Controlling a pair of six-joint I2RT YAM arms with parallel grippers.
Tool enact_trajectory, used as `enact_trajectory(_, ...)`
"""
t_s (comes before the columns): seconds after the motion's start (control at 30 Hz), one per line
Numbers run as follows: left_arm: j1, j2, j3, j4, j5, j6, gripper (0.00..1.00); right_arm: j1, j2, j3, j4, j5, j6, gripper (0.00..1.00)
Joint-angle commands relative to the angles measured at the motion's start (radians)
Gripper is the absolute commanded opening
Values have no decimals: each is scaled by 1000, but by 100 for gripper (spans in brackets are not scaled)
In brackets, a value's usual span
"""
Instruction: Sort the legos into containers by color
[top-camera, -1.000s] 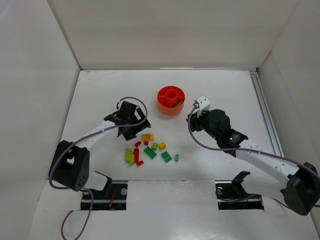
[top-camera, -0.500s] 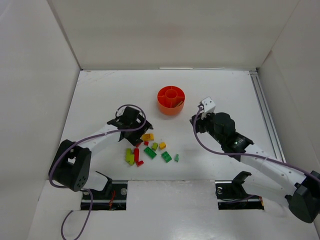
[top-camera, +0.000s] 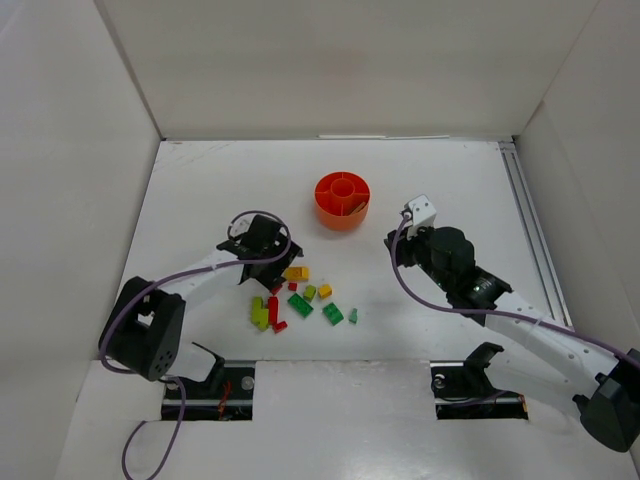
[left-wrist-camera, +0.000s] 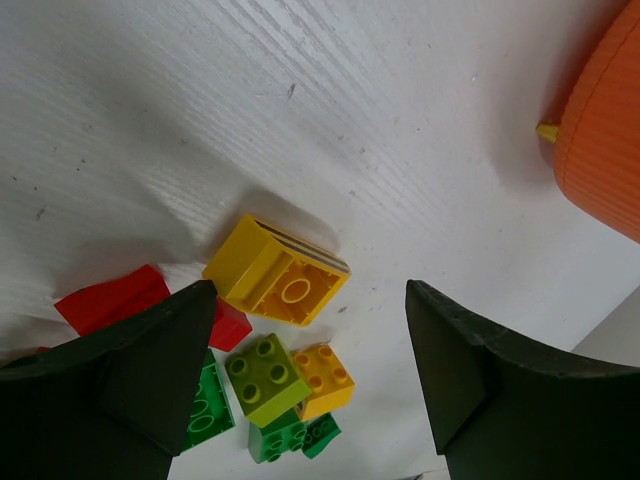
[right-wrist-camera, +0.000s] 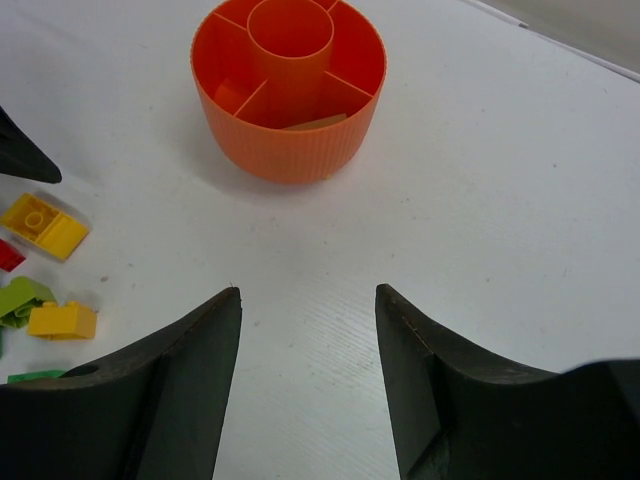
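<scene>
While the left claw (left-wrist-camera: 310, 292) is hanging low over the table (left-wrist-camera: 200, 110) with its jaws standing apart, a yellow brick (left-wrist-camera: 278, 272) is lying in the gap just off their tips, ungripped. The other legos (left-wrist-camera: 262, 378) are lying bunched beside its left finger. The right claw (right-wrist-camera: 308, 300) is gaping too, holding nothing, and the orange dish (right-wrist-camera: 290, 155) is sitting well ahead of it.

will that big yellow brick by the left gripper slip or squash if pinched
Probably stiff: the yellow brick looks like hard plastic, so it should not squash. Its smooth sides may slip. It lies tilted, hollow underside showing, so a nudge would likely tip it, not roll it.
</scene>
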Motion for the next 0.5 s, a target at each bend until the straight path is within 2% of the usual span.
enact_trajectory(0.0, -24, 18, 8, 8, -30, -17, 73, 8, -16, 0, 12, 21, 9, 61)
enact_trajectory(0.17, -70, 40, 17, -32, -21, -46, 73, 8, -7, 0, 2, 21, 9, 61)
enact_trajectory(0.3, -70, 61, -15, 14, -21, -69, 73, 8, -16, 0, 2, 21, 9, 61)
enact_trajectory(0.47, -70, 106, 45, -6, -45, -69, 73, 8, -38, 0, -18, 21, 19, 61)
